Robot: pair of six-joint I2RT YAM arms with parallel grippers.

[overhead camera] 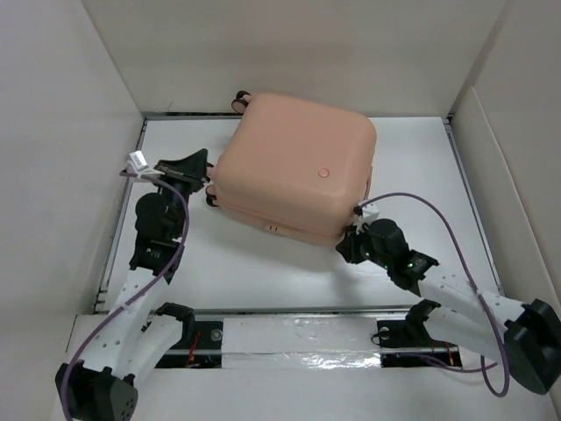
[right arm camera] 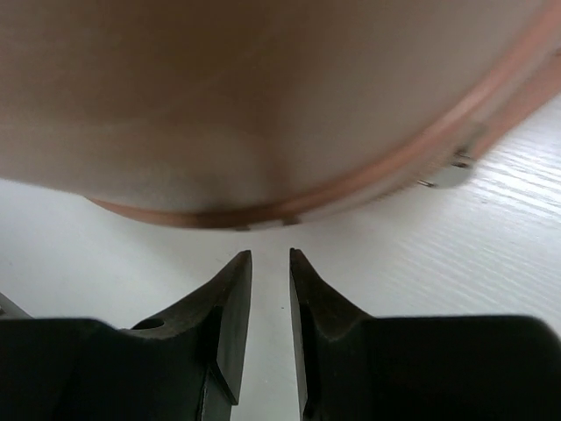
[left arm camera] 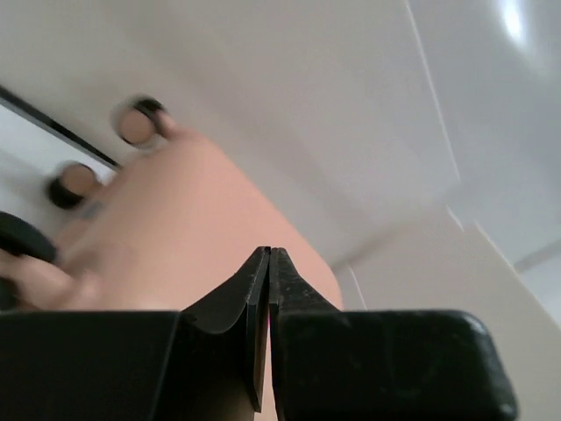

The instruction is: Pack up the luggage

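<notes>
The peach-pink luggage (overhead camera: 294,167) lies closed on the white table, shell up, with its round logo dot (overhead camera: 323,173) showing. My left gripper (overhead camera: 207,174) is shut and empty, its tips in the air, clear of the luggage's left side. In the left wrist view the shut gripper (left arm camera: 269,253) points at the pink shell (left arm camera: 175,237). My right gripper (overhead camera: 350,239) is at the luggage's near right corner. In the right wrist view it (right arm camera: 270,256) is open by a narrow gap, empty, just short of the zipper seam (right arm camera: 289,211). The black lining is hidden.
White walls (overhead camera: 53,132) box the table in on the left, back and right. A metal zipper pull (right arm camera: 451,172) hangs at the seam. Several wheels (left arm camera: 138,123) show blurred in the left wrist view. A taped rail (overhead camera: 298,338) runs along the near edge between the arm bases.
</notes>
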